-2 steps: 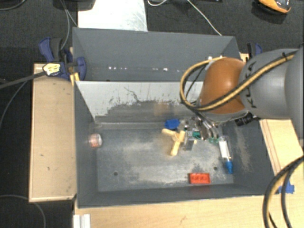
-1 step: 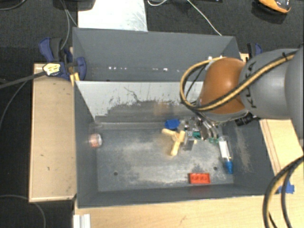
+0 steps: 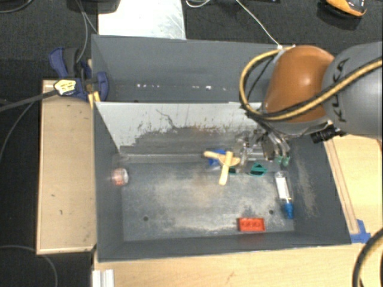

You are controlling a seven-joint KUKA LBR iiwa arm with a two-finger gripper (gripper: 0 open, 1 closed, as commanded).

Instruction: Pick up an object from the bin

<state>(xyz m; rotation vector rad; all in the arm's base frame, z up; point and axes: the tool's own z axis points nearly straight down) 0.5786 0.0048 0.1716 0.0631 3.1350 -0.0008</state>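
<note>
Toward the right-middle of the grey metal bin [image 3: 149,220], my fingers [image 3: 262,154] hang just above a small green plastic block [image 3: 257,170]; whether they are spread or clenched I cannot tell. Just left lies a cream cross-shaped plastic piece [image 3: 223,165], and to the right a white tube with a blue cap [image 3: 283,194].

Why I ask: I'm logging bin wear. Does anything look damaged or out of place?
Nothing looks spilled. The bin has a worn floor: brownish, rust-like scuffs streak its back part below the rear wall. A small pinkish round thing lies alone at the left, apart from the other things.
</note>
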